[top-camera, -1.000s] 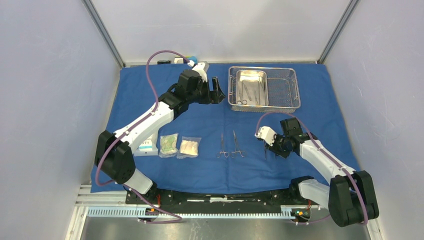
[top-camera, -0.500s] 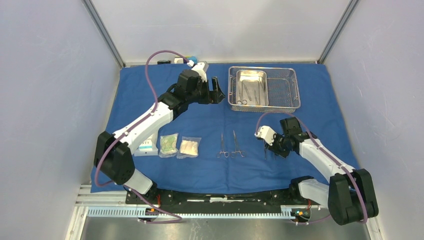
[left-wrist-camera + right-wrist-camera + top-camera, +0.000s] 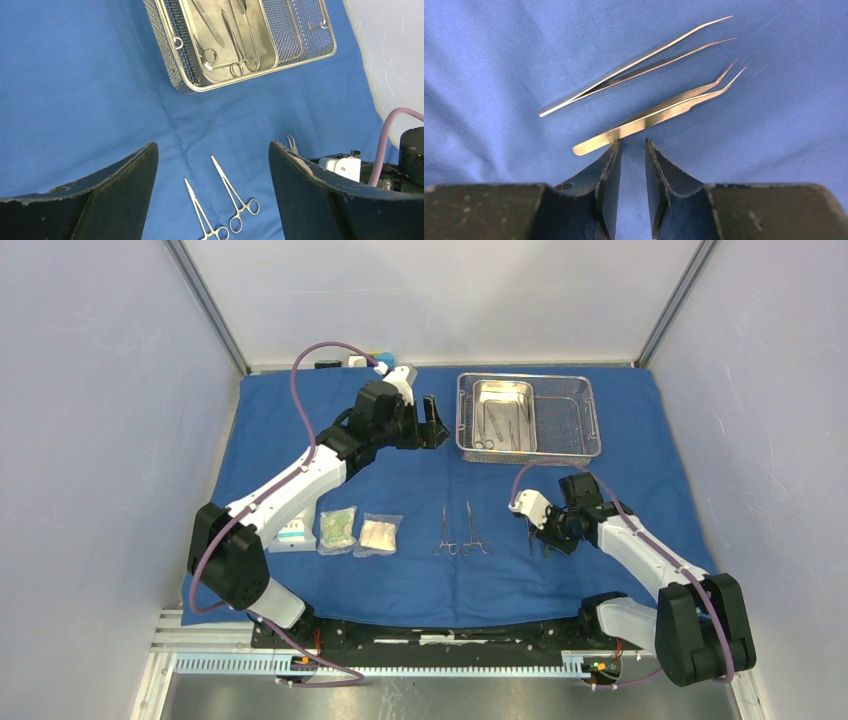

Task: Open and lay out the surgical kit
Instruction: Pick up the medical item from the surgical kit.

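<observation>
Overhead, the blue cloth point(image 3: 400, 480) is seen spread flat over the table, with the mesh tray point(image 3: 568, 420) set on it at the far side. The inner pan point(image 3: 503, 390) is seated in the tray's left half, and several instruments are laid in it. The left gripper point(image 3: 436, 423) is held just left of the tray. Nearer than the tray, two ring-handled instruments point(image 3: 445, 530) are laid side by side on the cloth, and three packets point(image 3: 338, 530) are lined up well to the tray's near left. The right gripper point(image 3: 541, 538) is lowered towards the cloth straight in front of the tray.

From the left wrist, the tray is seen beyond the left gripper's fingers, which are spread wide with nothing between them.

From the right wrist, straight tweezers point(image 3: 584, 93) and bent-tipped tweezers point(image 3: 649, 116) are seen lying near each other on the cloth, in front of the tray. The right gripper's fingers point(image 3: 609, 190) are drawn to a narrow gap. Nothing is gripped, and the tips are just beside the butt of the bent-tipped pair. Whether they touch it cannot be told.
</observation>
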You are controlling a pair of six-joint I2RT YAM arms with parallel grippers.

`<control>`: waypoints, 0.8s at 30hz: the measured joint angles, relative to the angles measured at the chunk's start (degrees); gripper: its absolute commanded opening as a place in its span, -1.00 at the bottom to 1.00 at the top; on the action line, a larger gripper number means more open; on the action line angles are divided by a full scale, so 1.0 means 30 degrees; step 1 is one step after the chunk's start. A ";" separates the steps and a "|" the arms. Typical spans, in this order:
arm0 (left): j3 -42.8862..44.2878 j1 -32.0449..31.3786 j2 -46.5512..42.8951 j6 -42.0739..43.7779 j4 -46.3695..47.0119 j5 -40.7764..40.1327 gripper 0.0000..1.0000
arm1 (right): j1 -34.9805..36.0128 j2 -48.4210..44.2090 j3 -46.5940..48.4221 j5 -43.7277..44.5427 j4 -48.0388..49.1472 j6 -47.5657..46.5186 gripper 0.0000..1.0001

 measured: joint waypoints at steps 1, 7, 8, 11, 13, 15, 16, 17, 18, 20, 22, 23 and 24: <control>-0.0022 0.0000 0.0000 0.0000 0.0007 0.0000 0.75 | 0.0000 -0.0015 0.0000 0.0066 0.0007 0.0044 -0.39; -0.0117 0.0000 -0.0109 0.0000 0.0007 -0.0015 0.75 | 0.0007 -0.0758 0.0226 0.0656 0.0073 0.0401 -0.31; -0.0117 0.0000 -0.0131 0.0000 0.0007 -0.0015 0.75 | 0.0007 -0.0903 0.0379 0.0721 0.0182 0.0568 -0.26; -0.0117 0.0000 -0.0175 0.0000 0.0015 -0.0007 0.75 | 0.0007 -0.1035 0.1035 0.0794 0.0780 0.1355 -0.07; -0.0117 0.0000 -0.0182 0.0000 0.0007 -0.0007 0.75 | 0.0007 -0.0947 0.1421 0.0780 0.1399 0.2164 0.00; -0.0117 0.0000 -0.0182 0.0000 0.0015 0.0000 0.75 | 0.0007 -0.0656 0.1683 0.0794 0.2069 0.3067 0.01; -0.0117 0.0000 -0.0182 0.0000 0.0015 0.0000 0.75 | 0.0007 -0.0364 0.1800 0.0816 0.2375 0.3563 0.01; -0.0117 0.0000 -0.0182 0.0000 0.0007 0.0007 0.75 | 0.0007 -0.0080 0.1858 0.0874 0.2652 0.4000 0.02; -0.0117 0.0000 -0.0182 0.0000 0.0015 0.0015 0.75 | 0.0007 0.0219 0.1894 0.0947 0.2871 0.4386 0.01; -0.0117 0.0000 -0.0182 0.0000 0.0022 0.0036 0.75 | 0.0007 0.0729 0.1909 0.1049 0.3177 0.5064 0.00; -0.0117 0.0000 -0.0182 -0.0007 0.0015 0.0087 0.75 | 0.0007 0.1166 0.1923 0.1144 0.3344 0.5625 -0.01; -0.0117 0.0000 -0.0182 -0.0007 0.0015 0.0095 0.75 | 0.0007 0.1362 0.1931 0.1195 0.3453 0.5865 -0.02; -0.0117 0.0000 -0.0182 -0.0007 0.0015 0.0095 0.75 | 0.0015 0.1508 0.1938 0.1319 0.3541 0.6084 -0.03</control>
